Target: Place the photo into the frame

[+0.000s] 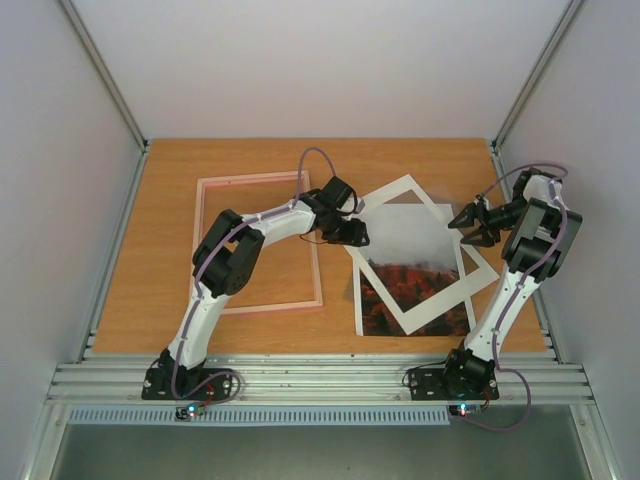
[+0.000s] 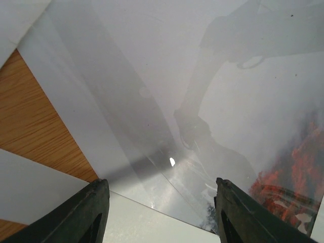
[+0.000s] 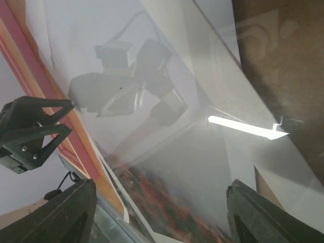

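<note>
The photo [image 1: 415, 270], grey sky over red-orange mountains, lies face up right of centre. A white mat [image 1: 480, 272] lies tilted on top of it. The pale pink frame [image 1: 205, 215] lies flat at the left, under my left arm. My left gripper [image 1: 350, 226] is open and empty over the photo's upper left edge. In the left wrist view its gripper [image 2: 162, 202] hangs over the glossy photo [image 2: 217, 101] and the mat [image 2: 152, 223]. My right gripper [image 1: 472, 225] is open and empty at the photo's right edge. The right wrist view shows that gripper [image 3: 162, 202] over the photo [image 3: 192, 182].
The wooden table [image 1: 420, 165] is walled in by white panels on three sides. An aluminium rail [image 1: 320, 380] runs along the near edge. In the right wrist view the frame [image 3: 30, 66] and my left gripper [image 3: 30, 131] show at the left.
</note>
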